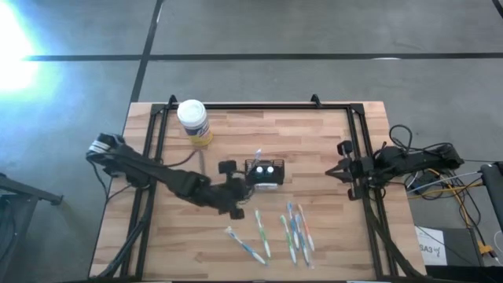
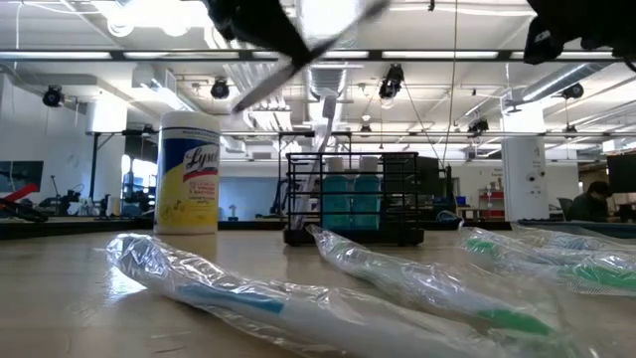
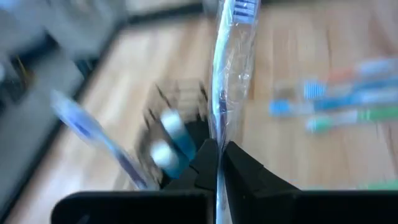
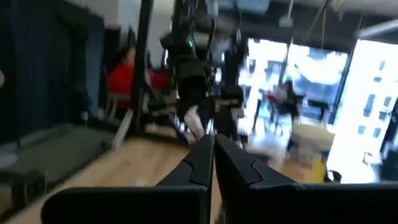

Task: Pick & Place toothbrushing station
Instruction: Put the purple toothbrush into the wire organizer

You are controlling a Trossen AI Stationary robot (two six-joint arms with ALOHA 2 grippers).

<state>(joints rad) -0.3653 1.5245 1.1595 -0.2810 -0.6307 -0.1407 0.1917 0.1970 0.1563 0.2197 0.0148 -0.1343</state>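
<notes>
**Left arm holds a wrapped toothbrush beside the black holder**

Now, starting at the left of the bench (image 1: 330,236), we see the left arm reaching in from the left edge toward the middle. Behind it, near the far rail, stands a wipes canister (image 1: 194,123) with a white lid and a yellow label, upright and well apart from everything else.

The left gripper (image 1: 238,191) sits just beside the black holder, on its left. In the left wrist view its fingers (image 3: 249,171) are pinched nearly together on a plastic-wrapped toothbrush (image 3: 229,68), which runs out past the fingertips with its bristle end farthest from the gripper.

The black holder (image 1: 265,174) stands on the bench near the middle, upright. From table height we can see its slotted black sides (image 2: 354,199) with something blue inside; what that is we cannot tell.

Nearer the front edge, several wrapped toothbrushes (image 1: 294,230) lie loose on the wood, apart from the holder.

At the right edge the right arm waits over the rail, its gripper (image 1: 343,170) pointing inward. In the right wrist view its fingers (image 4: 202,158) are pressed together with nothing between them.
</notes>
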